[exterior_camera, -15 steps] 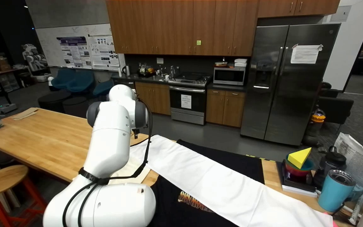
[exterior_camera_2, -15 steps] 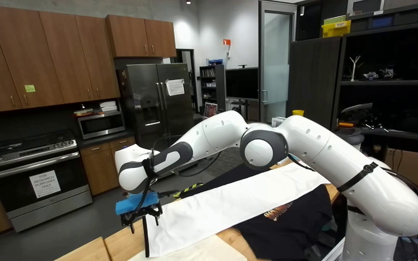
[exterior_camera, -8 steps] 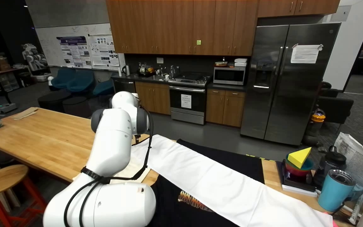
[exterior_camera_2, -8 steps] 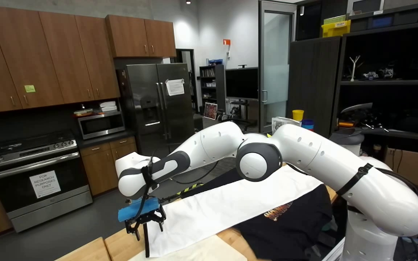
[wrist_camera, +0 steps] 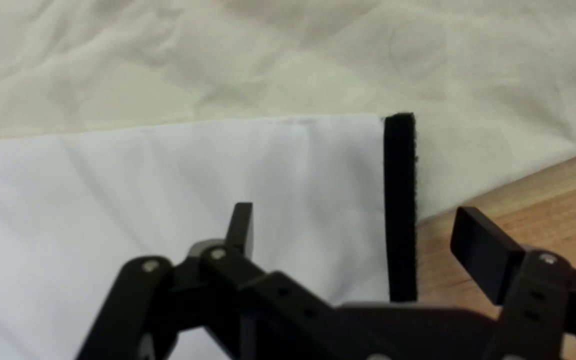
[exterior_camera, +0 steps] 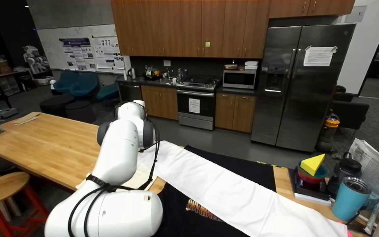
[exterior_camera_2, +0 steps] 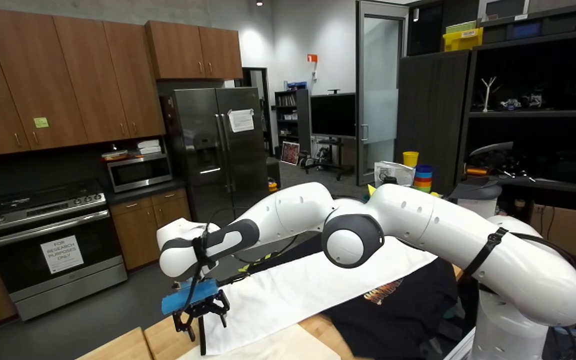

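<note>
My gripper (exterior_camera_2: pixel 208 331) is open and empty, above the near end of a long white cloth (exterior_camera_2: pixel 278 300). In the wrist view the gripper (wrist_camera: pixel 355 216) has its fingers on either side of the cloth's black end strip (wrist_camera: pixel 400 200). One finger is over the white cloth (wrist_camera: pixel 268 165), the other over bare wood. I cannot tell whether the fingertips touch anything. A cream cloth (wrist_camera: pixel 293 55) lies beside the white one. A black shirt with orange lettering (exterior_camera_2: pixel 393 320) lies partly under the white cloth. The arm hides the gripper in an exterior view, where the white cloth (exterior_camera: pixel 219 184) also shows.
The wooden table (exterior_camera: pixel 61 141) carries the cloths. A blue tumbler (exterior_camera: pixel 350 200), a black bottle (exterior_camera: pixel 345 169) and stacked bowls (exterior_camera: pixel 311 179) with a yellow wedge (exterior_camera: pixel 313 164) stand at one end. A wooden stool (exterior_camera: pixel 3 187) stands beside the table.
The arm has lowered, and the gripper has moved down toward the black-edged end of the white cloth. It has stayed open. The cloths have not moved.
</note>
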Robot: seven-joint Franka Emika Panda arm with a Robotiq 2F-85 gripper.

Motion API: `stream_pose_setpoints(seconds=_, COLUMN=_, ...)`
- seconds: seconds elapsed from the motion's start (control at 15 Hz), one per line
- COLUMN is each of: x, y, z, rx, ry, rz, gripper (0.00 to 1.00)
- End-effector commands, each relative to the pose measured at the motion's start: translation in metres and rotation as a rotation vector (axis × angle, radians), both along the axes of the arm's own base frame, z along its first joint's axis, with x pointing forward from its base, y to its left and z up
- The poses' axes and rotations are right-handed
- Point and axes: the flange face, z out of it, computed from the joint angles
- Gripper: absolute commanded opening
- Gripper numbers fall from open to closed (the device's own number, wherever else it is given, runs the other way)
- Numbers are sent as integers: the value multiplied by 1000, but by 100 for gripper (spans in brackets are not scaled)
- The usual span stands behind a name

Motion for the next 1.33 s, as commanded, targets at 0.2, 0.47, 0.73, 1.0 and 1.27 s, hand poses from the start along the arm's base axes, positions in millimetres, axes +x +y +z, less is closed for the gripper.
stream_pose_setpoints(seconds=0.2, x=-5, y=4, z=2, rx=-44, ry=47, rz=1, gripper=100)
stream_pose_setpoints(seconds=0.47, x=-11, y=5, z=-3, rx=-67, ry=74, rz=12, gripper=100)
stream_pose_setpoints(seconds=0.73, x=-14, y=9, z=-8, rx=-57, ry=77, rz=11, gripper=100)
stream_pose_setpoints(seconds=1.0, x=-13, y=12, z=-11, rx=-42, ry=58, rz=-4, gripper=100)
stream_pose_setpoints(seconds=1.27, x=-16, y=13, z=-17, rx=-44, ry=62, rz=-3, gripper=100)
